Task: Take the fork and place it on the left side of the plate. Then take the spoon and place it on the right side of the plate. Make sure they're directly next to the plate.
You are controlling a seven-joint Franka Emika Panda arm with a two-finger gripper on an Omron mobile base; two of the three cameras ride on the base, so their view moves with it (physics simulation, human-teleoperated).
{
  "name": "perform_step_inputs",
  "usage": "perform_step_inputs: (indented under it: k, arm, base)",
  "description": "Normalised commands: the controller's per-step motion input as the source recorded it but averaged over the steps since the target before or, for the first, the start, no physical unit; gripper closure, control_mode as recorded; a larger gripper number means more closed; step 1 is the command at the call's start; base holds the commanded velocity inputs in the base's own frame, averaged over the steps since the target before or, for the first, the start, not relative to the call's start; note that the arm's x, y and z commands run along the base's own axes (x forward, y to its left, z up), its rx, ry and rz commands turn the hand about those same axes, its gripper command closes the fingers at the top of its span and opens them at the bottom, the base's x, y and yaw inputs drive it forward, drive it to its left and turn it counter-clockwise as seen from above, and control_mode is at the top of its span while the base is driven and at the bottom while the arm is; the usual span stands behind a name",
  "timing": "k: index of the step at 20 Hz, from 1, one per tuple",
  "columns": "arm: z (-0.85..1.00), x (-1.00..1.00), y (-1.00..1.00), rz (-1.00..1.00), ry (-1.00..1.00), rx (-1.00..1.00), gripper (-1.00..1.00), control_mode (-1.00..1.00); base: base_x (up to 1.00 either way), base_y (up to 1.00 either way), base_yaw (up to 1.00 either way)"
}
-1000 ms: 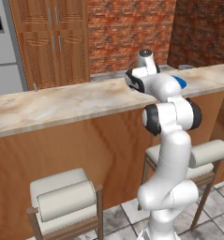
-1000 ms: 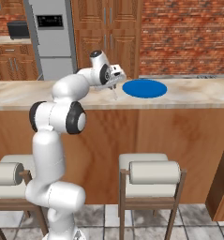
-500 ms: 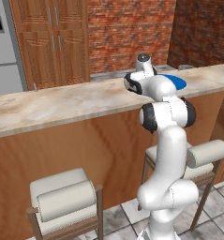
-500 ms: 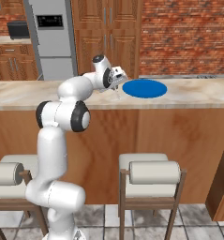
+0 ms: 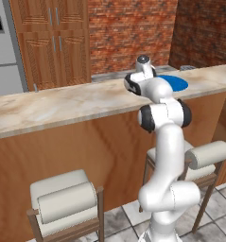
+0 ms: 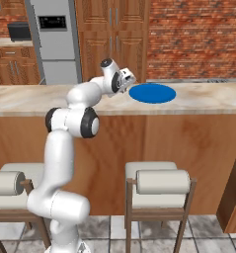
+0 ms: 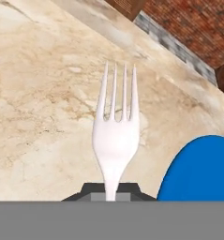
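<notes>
Beige marble counter (image 7: 43, 108) before brick wall (image 7: 188, 28), perhaps backsplash.

Pale fork (image 7: 115, 140) points tines-forward above the counter, just beside the blue plate (image 7: 200, 171).

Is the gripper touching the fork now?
Touching. In the hand view the fork has its handle running down between the shut gripper's dark finger tips, which clamp it above the counter.
</notes>
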Motion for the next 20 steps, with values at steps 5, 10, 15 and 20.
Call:
perform_step_inputs:
  k: [5,10,15,20]
  arm:
    - [0.00,0.29,-0.20,0.09,0.00,-0.02,1.00,-1.00]
    - [0.00,0.03,-0.04,0.04,-0.02,-0.03,-1.00,-1.00]
    - [0.00,-0.80,0.00,0.00,-0.12,0.00,-1.00,-1.00]
    - [0.00,-1.00,0.08,-0.04,-0.17,0.00,-1.00,-1.00]
  base:
    - [0.00,0.00,0.00]
    - [0.00,0.00,0.00]
    - [0.00,0.00,0.00]
    - [0.00,0.00,0.00]
